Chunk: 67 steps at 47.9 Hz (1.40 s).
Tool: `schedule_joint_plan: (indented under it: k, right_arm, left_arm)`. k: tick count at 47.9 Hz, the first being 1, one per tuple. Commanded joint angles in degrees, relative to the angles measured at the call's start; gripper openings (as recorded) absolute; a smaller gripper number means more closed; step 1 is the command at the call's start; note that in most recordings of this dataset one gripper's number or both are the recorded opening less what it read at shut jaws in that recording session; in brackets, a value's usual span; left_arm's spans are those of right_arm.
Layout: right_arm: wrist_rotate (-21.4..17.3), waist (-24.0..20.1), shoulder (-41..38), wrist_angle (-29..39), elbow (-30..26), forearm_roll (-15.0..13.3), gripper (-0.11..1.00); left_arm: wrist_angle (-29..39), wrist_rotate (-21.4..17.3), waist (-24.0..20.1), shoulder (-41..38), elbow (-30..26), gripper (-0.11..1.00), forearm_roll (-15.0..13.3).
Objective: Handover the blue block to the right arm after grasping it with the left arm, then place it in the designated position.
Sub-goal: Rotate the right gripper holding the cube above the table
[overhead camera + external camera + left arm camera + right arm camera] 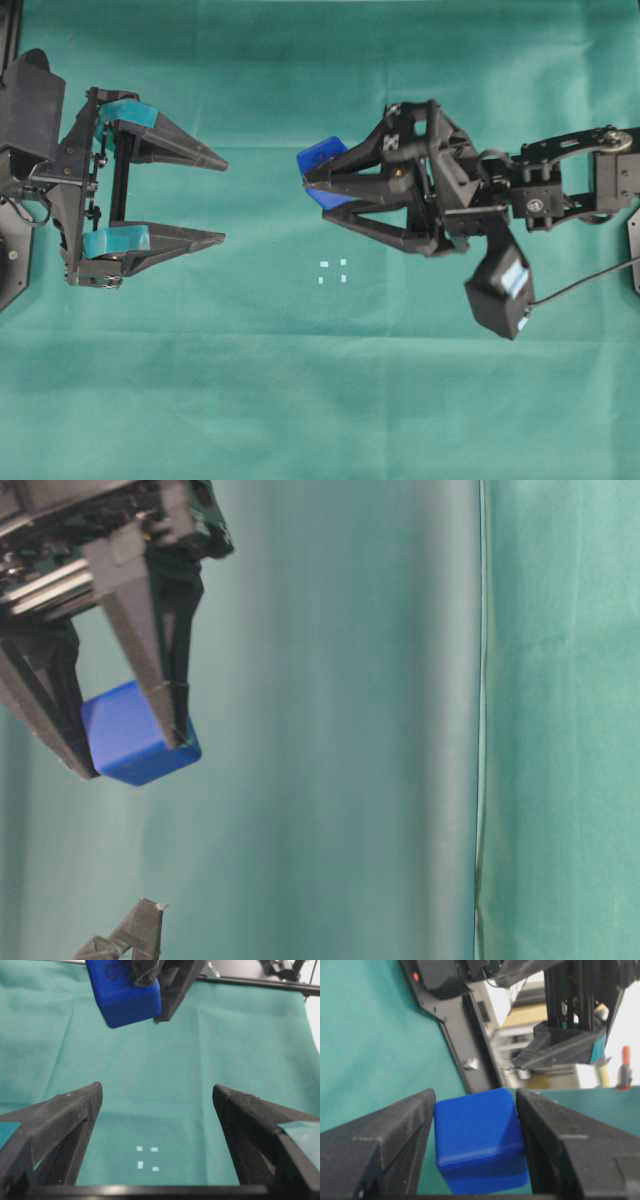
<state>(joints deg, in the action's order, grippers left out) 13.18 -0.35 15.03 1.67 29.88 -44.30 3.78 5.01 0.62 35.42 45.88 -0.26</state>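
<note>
Overhead view, left to right. At the left edge, the black left arm's two-finger gripper with teal pads stands spread wide and empty, its pointed fingers aimed toward the centre and well apart from everything else. Between the two arms, on the green cloth, lie the four tiny white marks forming a small square, uncovered. Above them in the picture, the small bright blue cube with rounded edges is pinched between the fingertips of the black right arm's all-black gripper; the table-level view shows the cube held clear of the cloth, and the right wrist view shows both fingers flat against opposite faces of it. The handover therefore appears complete, with placement remaining. Probable faults from here: the cube sits at the very tips of the fingers and tilted, so it may slip or rotate during descent; released while tilted or above the cloth, it could tumble off the marks; and the marks lie off to one side of the present grip, so incomplete travel would leave the cube beside the square.
</note>
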Motion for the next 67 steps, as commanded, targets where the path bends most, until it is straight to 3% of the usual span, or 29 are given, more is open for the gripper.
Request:
schedule_joint_plan:
  k: [1, 11, 21, 29, 35, 67]
  right_arm:
    - [-5.54, -0.53, 1.67, -0.09, -1.05, 4.92, 0.56]
    - [-21.45, -0.53, 2.20, -0.09, -1.41, 11.87, 0.56]
    - [-37.18, -0.53, 2.81, -0.26, -1.85, 12.83, 0.56]
    - [-46.32, -0.53, 2.81, -0.26, -2.37, 12.83, 0.55]
    - [-48.52, -0.62, 2.81, -0.18, -2.37, 12.83, 0.55]
    - [-48.78, -0.53, 2.81, 0.18, -2.46, 12.83, 0.55]
  left_arm:
    - [-0.53, -0.09, 0.09, 0.18, -1.14, 1.00, -0.09]
    - [-0.44, -0.09, 0.09, 0.18, -1.23, 1.00, 0.00]
    - [-0.53, -0.18, 0.09, 0.18, -1.14, 1.00, 0.00]
    - [-0.53, -0.18, 0.09, 0.09, -1.23, 1.00, 0.00]
    - [-0.53, -0.18, 0.09, 0.09, -1.23, 1.00, 0.09]
    - [-0.53, -0.18, 0.18, 0.09, -1.41, 1.00, 0.09]
